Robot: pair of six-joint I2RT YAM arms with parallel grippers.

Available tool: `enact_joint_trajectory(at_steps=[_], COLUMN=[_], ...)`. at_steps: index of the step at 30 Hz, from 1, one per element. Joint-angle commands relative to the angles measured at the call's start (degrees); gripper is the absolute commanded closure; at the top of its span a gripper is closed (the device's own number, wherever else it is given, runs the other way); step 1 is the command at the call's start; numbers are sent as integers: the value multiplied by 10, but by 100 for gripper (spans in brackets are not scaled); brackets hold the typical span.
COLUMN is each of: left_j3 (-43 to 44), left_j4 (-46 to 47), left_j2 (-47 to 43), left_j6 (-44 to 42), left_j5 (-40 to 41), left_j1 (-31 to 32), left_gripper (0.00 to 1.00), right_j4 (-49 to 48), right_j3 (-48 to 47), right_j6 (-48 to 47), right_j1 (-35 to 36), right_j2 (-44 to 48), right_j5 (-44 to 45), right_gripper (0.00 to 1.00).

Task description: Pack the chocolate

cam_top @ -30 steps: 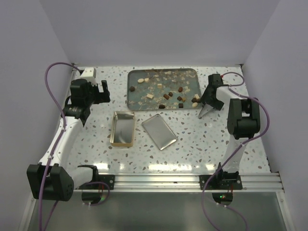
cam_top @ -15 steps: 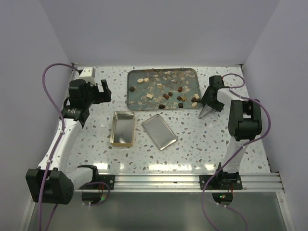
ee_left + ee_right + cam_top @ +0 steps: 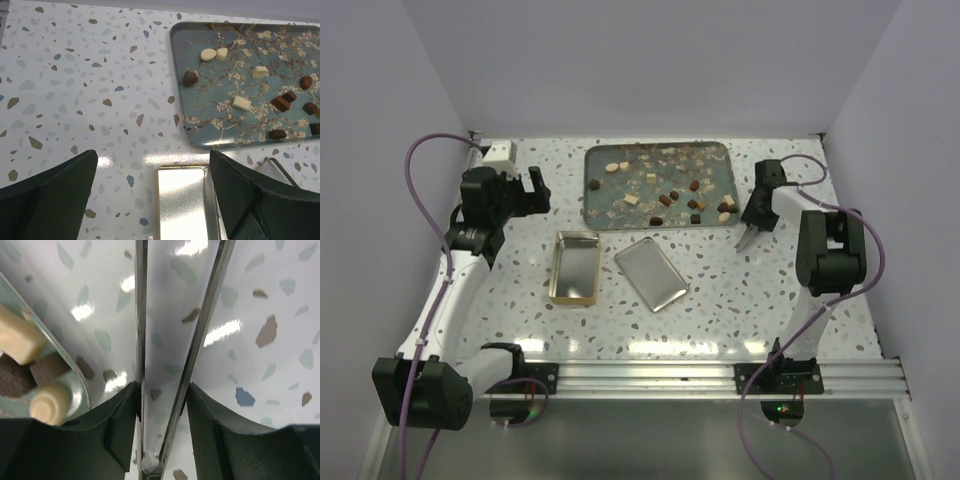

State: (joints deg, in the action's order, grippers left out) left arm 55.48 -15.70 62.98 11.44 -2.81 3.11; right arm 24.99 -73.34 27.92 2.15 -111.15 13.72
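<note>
The chocolate (image 3: 669, 197) lies as small brown and cream lumps scattered on the teal blossom-print tray (image 3: 610, 207). The open gold tin (image 3: 574, 268) lies in front of the tray, and its lid (image 3: 652, 273) lies flat to its right. My left gripper (image 3: 533, 190) hovers open left of the tray; in the left wrist view the tin (image 3: 182, 205) shows between its fingers (image 3: 55, 185). My right gripper (image 3: 755, 212) is shut on metal tongs (image 3: 744, 236), tips down on the table just right of the tray. Cream and brown pieces (image 3: 20, 342) sit at the tray's rim (image 3: 80, 385) beside the tongs (image 3: 210, 315).
White walls close in the table at the back and on both sides. An aluminium rail (image 3: 720, 375) with both arm bases runs along the near edge. A purple cable (image 3: 425, 200) loops beside the left arm.
My right gripper with the tongs has barely moved and is still by the tray's edge. The left arm has barely shifted.
</note>
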Motion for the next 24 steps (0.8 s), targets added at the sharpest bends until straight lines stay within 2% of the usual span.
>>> enact_joint_trajectory(at_steps=[1, 11, 19, 24], left_j3=[2, -3, -13, -14], left_j4=[2, 8, 12, 16], left_j2=[-19, -19, -21, -22], left_j6=[-1, 4, 7, 10], left_j5=[1, -10, -16, -22], left_j1=[-3, -3, -3, -3], left_gripper=[0, 0, 0, 0], right_j4=[83, 160, 239, 272], right_j3=[46, 72, 36, 0], right_j6=[-20, -47, -59, -71], right_j1=[6, 7, 7, 8], right_j2=[39, 174, 268, 289], right_j5=[-32, -20, -24, -33], right_gripper=[54, 53, 52, 52])
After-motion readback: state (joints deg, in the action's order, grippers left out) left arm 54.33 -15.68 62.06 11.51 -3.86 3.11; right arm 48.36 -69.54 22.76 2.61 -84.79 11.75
